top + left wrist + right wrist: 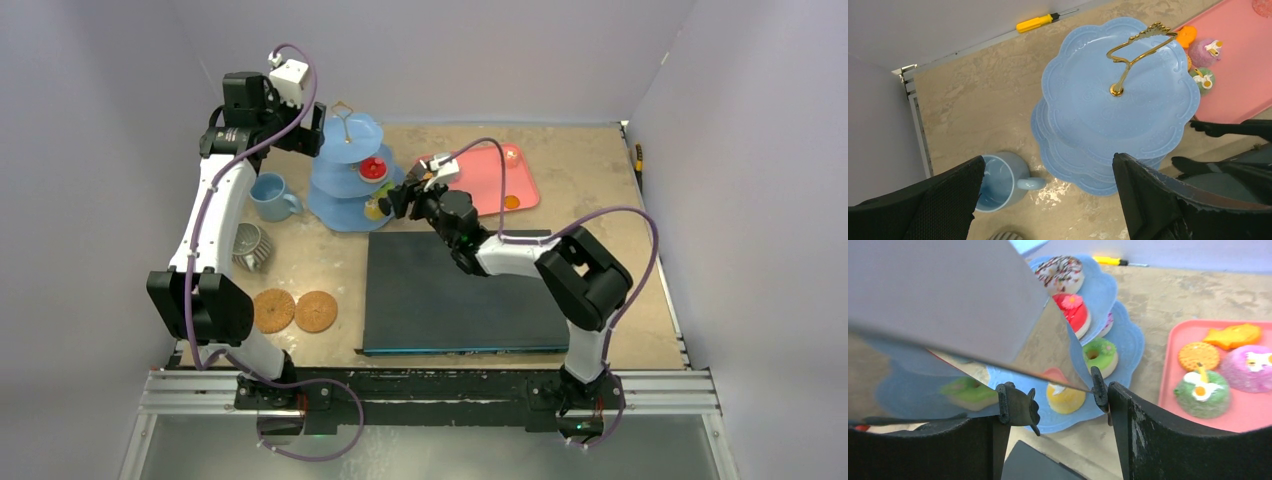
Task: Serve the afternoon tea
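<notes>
The light-blue three-tier stand (345, 160) stands at the back, with the light-blue mug (270, 195) to its left. My left gripper (1048, 170) hangs open high above the mug (998, 180) and the stand (1118, 100), holding nothing. My right gripper (1058, 410) is part open, holding the tongs (1015, 407), whose shiny blades stand apart over the bottom tier. A yellow cake (1065, 397) lies free on that tier beside a green ring cake (1099, 354). Higher tiers carry a red cake (1074, 312) and a sprinkled ring cake (1063, 271).
The pink tray (500, 185) at the back right holds green (1202, 390), purple (1250, 367) and orange (1198, 355) cakes. A dark mat (450, 290) lies in front. Two woven coasters (275, 310) and a striped cup (250, 245) sit at the left. A yellow screwdriver (1040, 21) lies by the wall.
</notes>
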{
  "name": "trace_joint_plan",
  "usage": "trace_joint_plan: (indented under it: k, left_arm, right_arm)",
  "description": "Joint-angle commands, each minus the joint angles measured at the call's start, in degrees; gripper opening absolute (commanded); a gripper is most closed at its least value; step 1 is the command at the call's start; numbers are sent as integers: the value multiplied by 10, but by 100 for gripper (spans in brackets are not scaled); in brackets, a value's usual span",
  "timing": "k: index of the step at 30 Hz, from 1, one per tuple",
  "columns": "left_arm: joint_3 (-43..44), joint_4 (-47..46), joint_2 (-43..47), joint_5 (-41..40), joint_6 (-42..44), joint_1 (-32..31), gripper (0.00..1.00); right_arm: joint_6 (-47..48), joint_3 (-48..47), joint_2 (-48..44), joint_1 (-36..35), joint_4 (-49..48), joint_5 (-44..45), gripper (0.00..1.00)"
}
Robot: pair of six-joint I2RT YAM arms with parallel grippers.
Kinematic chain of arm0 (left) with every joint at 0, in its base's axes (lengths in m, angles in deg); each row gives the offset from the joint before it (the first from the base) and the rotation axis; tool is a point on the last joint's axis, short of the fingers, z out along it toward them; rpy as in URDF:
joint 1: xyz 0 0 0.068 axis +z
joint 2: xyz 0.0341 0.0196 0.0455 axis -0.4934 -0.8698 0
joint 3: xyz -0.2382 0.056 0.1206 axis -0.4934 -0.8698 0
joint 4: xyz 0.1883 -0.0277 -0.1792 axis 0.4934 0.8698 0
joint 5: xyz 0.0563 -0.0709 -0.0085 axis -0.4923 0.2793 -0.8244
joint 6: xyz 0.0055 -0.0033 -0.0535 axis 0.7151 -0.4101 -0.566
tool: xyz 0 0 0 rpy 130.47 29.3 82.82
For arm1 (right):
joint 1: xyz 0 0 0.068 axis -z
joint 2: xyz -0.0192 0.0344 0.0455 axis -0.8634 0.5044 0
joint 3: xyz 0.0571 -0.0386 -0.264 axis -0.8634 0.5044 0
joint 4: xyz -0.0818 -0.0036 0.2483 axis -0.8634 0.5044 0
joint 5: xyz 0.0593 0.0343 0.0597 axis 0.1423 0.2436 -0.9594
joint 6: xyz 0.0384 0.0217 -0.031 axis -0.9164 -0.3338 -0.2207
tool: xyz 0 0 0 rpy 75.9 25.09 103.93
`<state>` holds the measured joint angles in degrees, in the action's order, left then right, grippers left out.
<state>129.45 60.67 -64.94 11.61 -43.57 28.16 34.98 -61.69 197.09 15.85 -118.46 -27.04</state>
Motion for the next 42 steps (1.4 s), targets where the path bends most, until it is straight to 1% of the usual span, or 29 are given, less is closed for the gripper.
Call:
trace_joint_plan:
  k: [1, 5, 8, 11, 20, 24, 28, 31, 33, 38, 42]
  left_arm:
    - [-4, -17, 22, 9, 2, 1, 99]
    - [-4, -18, 24, 8, 1, 0, 99]
    - [-3, -19, 23, 11, 1, 0, 99]
    - [-2, -18, 21, 13, 0, 1, 99]
    - [-1, -20, 19, 12, 4, 1, 99]
    - [-1, -20, 19, 10, 5, 1, 99]
    - [-1, -21, 17, 7, 7, 1, 99]
    - [0, -21, 16, 6, 6, 1, 99]
    - [0, -22, 16, 6, 6, 1, 99]
    - [2, -23, 15, 7, 4, 1, 99]
    - [3, -23, 17, 7, 5, 1, 99]
  right_arm:
    - [-4, 21, -43, 38, -10, 21, 70]
    - [8, 18, -47, 80, 8, 27, 70]
    - [23, -3, -29, 104, 36, 33, 70]
    - [38, -17, -10, 118, 40, 32, 70]
    - [60, -73, 48, 129, 49, 13, 70]
    - [66, -100, 72, 132, 53, 8, 68]
    - [65, -114, 87, 136, 53, -1, 63]
    - [65, -111, 87, 136, 51, -11, 53]
    - [65, -102, 81, 136, 44, -14, 48]
    - [77, -73, 44, 135, 25, 0, 44]
    - [67, -41, -12, 129, 27, -11, 43]
